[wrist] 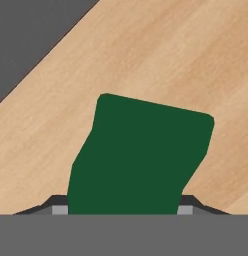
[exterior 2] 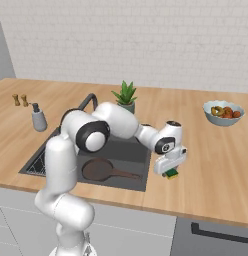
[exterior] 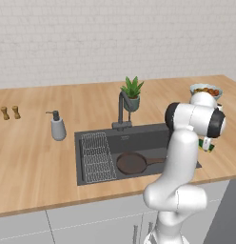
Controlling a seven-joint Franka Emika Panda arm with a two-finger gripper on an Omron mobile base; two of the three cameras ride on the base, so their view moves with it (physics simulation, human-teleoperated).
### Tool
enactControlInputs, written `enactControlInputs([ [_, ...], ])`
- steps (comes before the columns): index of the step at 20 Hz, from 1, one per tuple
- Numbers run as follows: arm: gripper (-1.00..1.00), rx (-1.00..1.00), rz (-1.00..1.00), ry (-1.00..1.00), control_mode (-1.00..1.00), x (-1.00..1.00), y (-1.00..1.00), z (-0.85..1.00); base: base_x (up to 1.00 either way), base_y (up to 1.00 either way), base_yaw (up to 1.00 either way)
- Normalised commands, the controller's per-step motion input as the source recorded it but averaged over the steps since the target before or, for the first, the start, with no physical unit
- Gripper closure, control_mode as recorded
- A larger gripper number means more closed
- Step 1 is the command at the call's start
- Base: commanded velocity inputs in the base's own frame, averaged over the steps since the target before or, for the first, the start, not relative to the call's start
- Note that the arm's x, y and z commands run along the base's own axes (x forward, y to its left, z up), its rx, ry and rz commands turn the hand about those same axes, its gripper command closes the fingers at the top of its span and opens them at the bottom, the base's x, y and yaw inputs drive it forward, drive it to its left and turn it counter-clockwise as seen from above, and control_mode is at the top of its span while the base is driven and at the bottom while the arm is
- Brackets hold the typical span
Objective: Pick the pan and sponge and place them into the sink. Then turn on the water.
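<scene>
The dark pan (exterior: 132, 163) (exterior 2: 98, 169) lies flat in the sink (exterior: 139, 138) (exterior 2: 128, 150), its handle pointing right. On the wooden counter just right of the sink sits the sponge (exterior: 206, 145) (exterior 2: 171, 174) (wrist: 141, 155), green top up over a yellow layer. My gripper (exterior 2: 170, 171) (wrist: 123, 207) reaches down over it and is shut on the sponge, with a fingertip pressed against each side in the hand view. The curved dark faucet (exterior: 121, 112) (exterior 2: 88, 100) stands behind the basin, and no water runs from it.
A wire rack (exterior: 97, 157) fills the sink's left part. A grey soap dispenser (exterior: 57, 127) (exterior 2: 39, 119) and two small shakers (exterior: 10, 112) stand to the left. A potted plant (exterior: 132, 93) is behind the faucet, and a bowl of food (exterior 2: 223, 112) sits far right.
</scene>
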Motion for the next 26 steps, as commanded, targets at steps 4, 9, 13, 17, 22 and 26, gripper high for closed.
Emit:
enactControlInputs([
  [4, 1.00, 0.00, 0.00, -0.08, -1.00, 0.00, 0.33, 0.44, 0.00, 0.00, 0.00],
  [9, 1.00, -0.01, -0.01, -0.01, -1.00, 0.00, 0.77, 0.41, 0.00, 0.00, 0.00],
  [13, 1.00, -0.06, -0.05, 0.00, -1.00, 0.00, 0.99, 0.23, 0.00, 0.00, 0.00],
  [17, 1.00, -0.02, -0.06, 0.01, -1.00, 0.00, 0.97, 0.09, 0.00, 0.00, 0.00],
  [22, 1.00, -0.01, -0.13, 0.02, -1.00, 0.00, 0.92, 0.00, 0.00, 0.00, 0.00],
  [26, 1.00, 0.00, -0.16, 0.03, -1.00, 0.17, 0.55, -0.14, 0.00, 0.00, 0.00],
])
